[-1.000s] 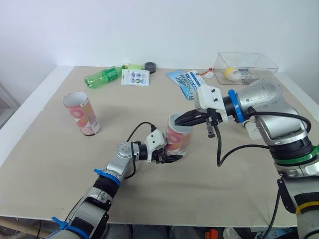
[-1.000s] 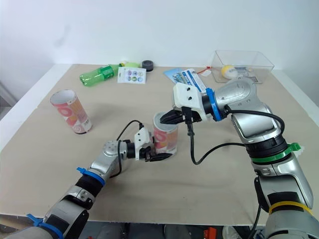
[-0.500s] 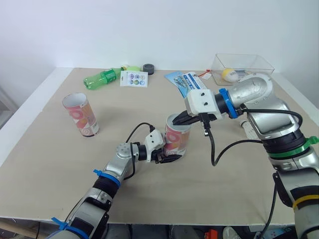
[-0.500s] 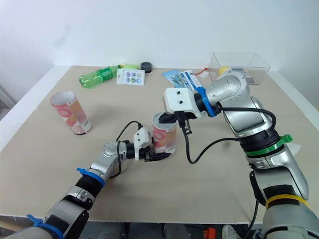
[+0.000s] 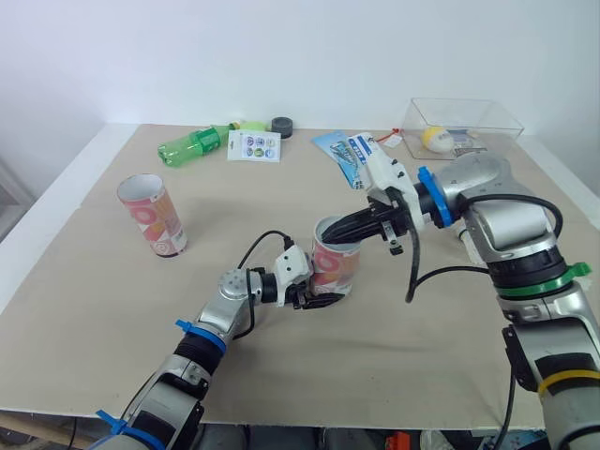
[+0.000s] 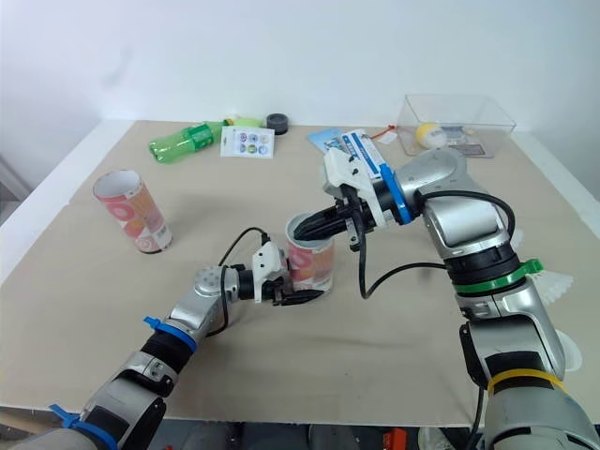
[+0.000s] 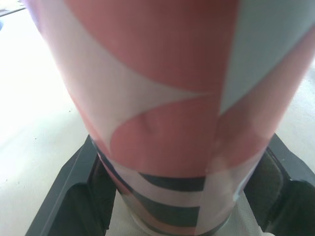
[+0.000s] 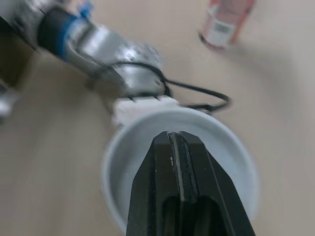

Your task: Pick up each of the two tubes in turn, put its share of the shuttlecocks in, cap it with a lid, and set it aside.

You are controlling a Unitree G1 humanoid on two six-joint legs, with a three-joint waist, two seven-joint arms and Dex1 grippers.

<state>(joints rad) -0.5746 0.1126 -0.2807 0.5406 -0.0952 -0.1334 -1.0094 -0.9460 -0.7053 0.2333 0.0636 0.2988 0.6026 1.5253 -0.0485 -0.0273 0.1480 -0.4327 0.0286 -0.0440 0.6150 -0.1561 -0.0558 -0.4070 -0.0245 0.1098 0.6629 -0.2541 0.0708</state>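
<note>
A pink-patterned tube [image 5: 334, 267] stands upright mid-table, its mouth uncovered. My left gripper [image 5: 317, 289] is shut on its lower part; in the left wrist view the tube [image 7: 167, 98] sits between both black fingers [image 7: 74, 196]. My right gripper [image 5: 341, 228] is shut, its tips at the tube's rim just over the mouth. From the right wrist, the closed fingers [image 8: 177, 162] point into the white inside of the tube [image 8: 118, 142]. A second tube [image 5: 152, 214] stands at the left. A white shuttlecock [image 6: 553, 283] lies at the right edge.
At the back lie a green bottle [image 5: 195, 143], a sticker card [image 5: 254, 145], a dark round cap [image 5: 281, 125] and blue leaflets [image 5: 345, 152]. A clear box [image 5: 464, 125] holding a yellow ball [image 5: 435, 139] stands at the back right.
My right wrist has rolled and drawn back a little; its fingertips stay at the tube's mouth. The left gripper and the tube have not moved.
</note>
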